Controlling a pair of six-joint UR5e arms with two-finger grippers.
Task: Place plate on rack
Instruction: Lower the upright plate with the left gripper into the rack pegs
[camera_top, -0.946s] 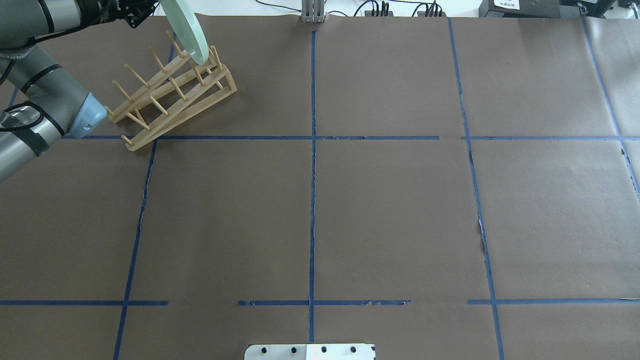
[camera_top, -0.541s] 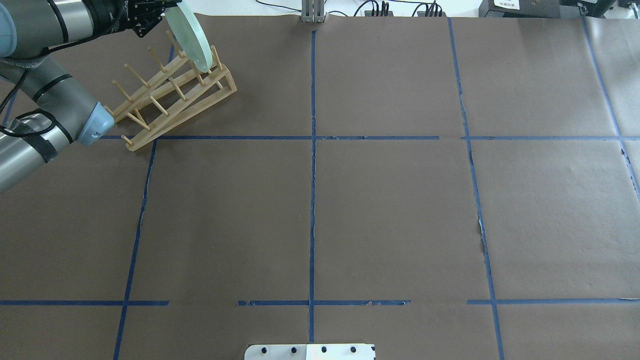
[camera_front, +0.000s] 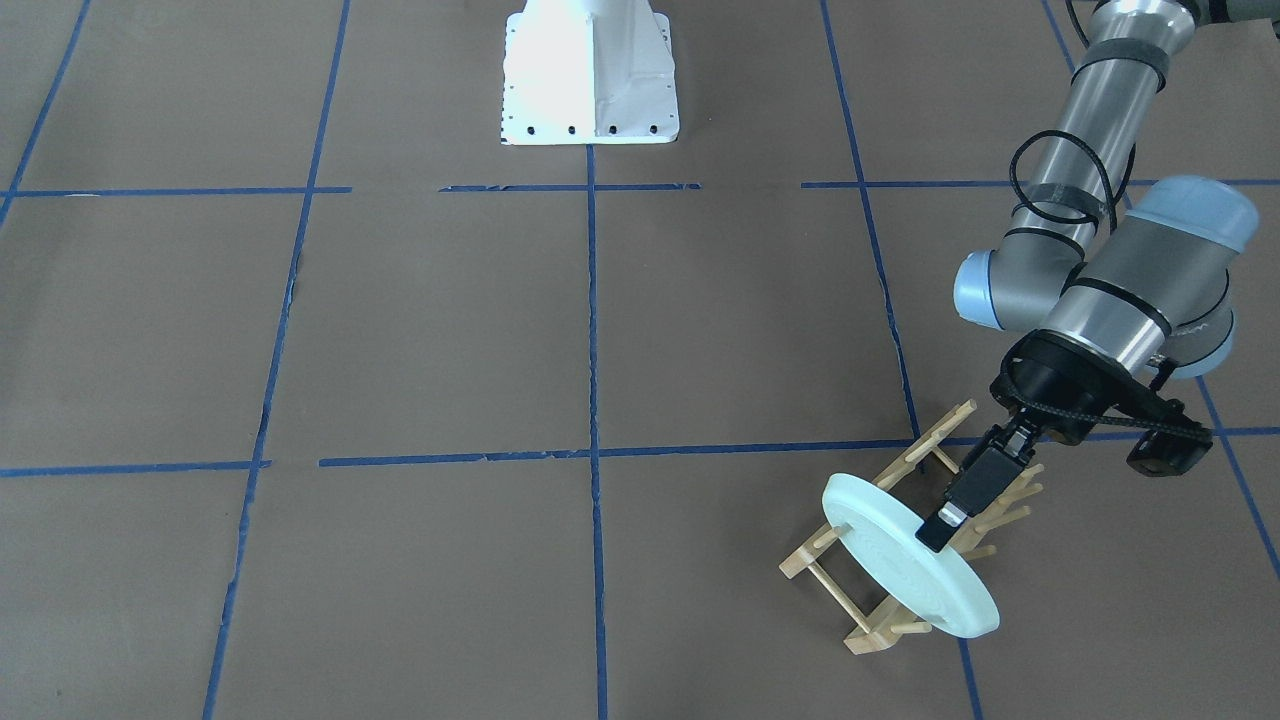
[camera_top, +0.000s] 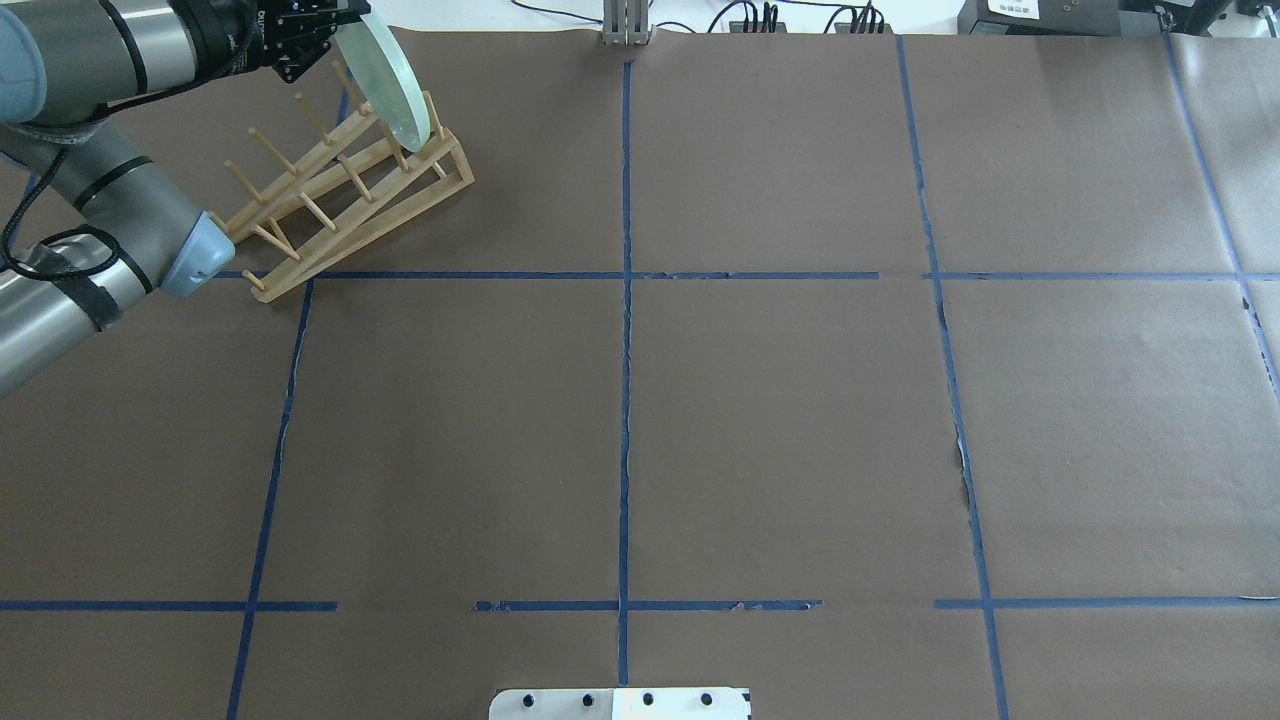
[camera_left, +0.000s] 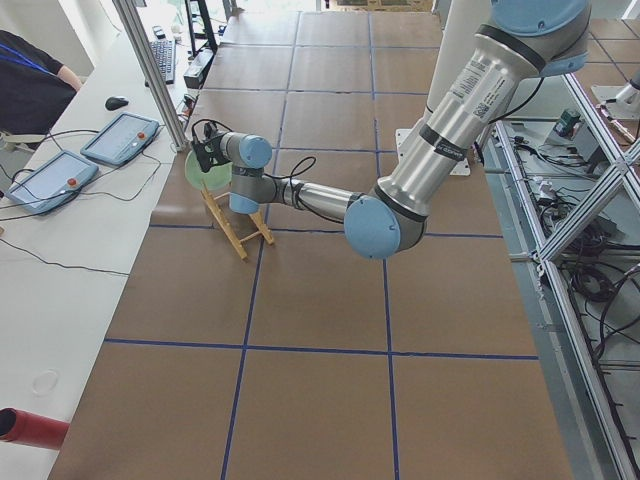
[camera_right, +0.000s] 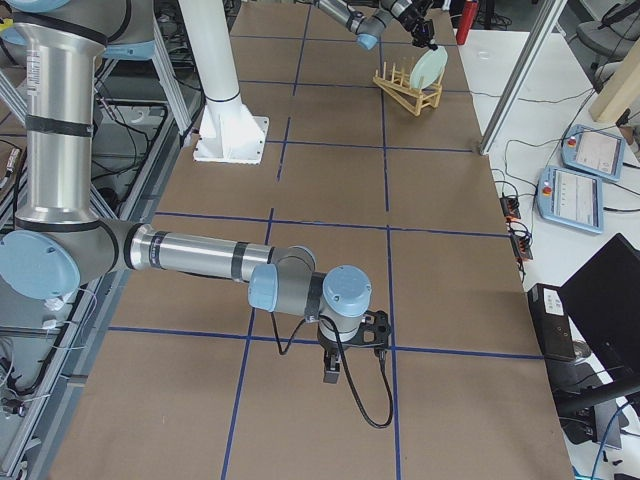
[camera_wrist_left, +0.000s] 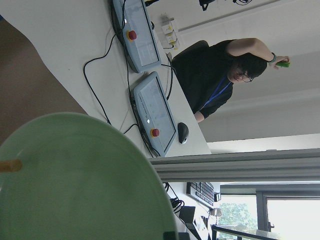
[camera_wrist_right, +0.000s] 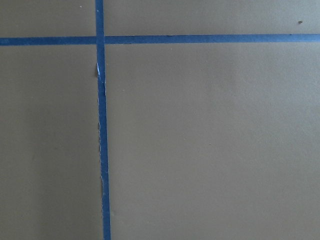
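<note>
Brown taped paper is covering the table (camera_top: 700, 400). At the rack (camera_top: 365, 238) in its far left corner, we are tilting the plate (camera_front: 905, 570) edge-down between the end pegs so they prop it, with our left gripper (camera_front: 937, 528) pinching its upper rim. Our right gripper (camera_right: 331, 372) is hanging well apart, and we cannot tell how its jaws stand.

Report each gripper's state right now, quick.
Left gripper: closed on the rim of the plate, over the rack.
Right gripper: hanging well apart; it shows only in a side view, so whether it is open or closed cannot be told.
</note>
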